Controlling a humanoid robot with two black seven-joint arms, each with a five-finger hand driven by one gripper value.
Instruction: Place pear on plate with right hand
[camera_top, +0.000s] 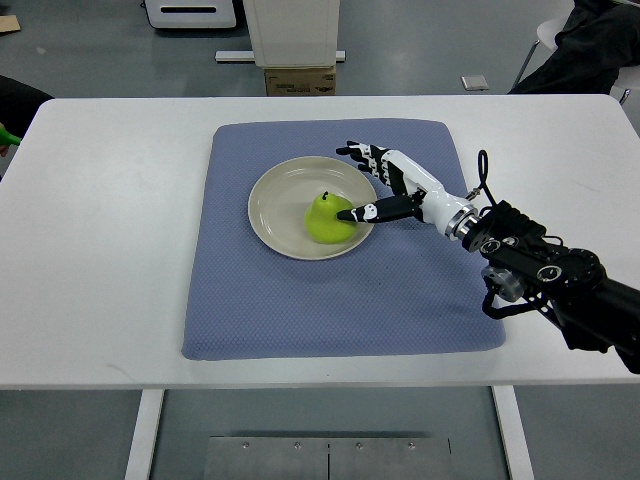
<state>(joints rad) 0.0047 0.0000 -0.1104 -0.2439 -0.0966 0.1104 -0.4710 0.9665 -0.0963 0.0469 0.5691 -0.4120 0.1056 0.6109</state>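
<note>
Top view: the pear (326, 219) is seen resting on the plate (275, 193), with the right hand (385, 185) open beside it.

The placing step is judged to be all but done: the pear is set on the right half of the plate, which lies on the blue mat (240, 310) toward the counter's (100, 240) far edge. The fingers (358, 152) are spread apart over the plate's right rim and nothing is clamped; only the thumb tip is touching, or just beside, the pear's right flank. The next move is judged to call for the hand being drawn clear toward the right edge without the fruit being nudged. The pear is stood roughly upright, its long axis near vertical and its stem pointed up, slightly toward the far edge. The left hand is not seen.
</note>
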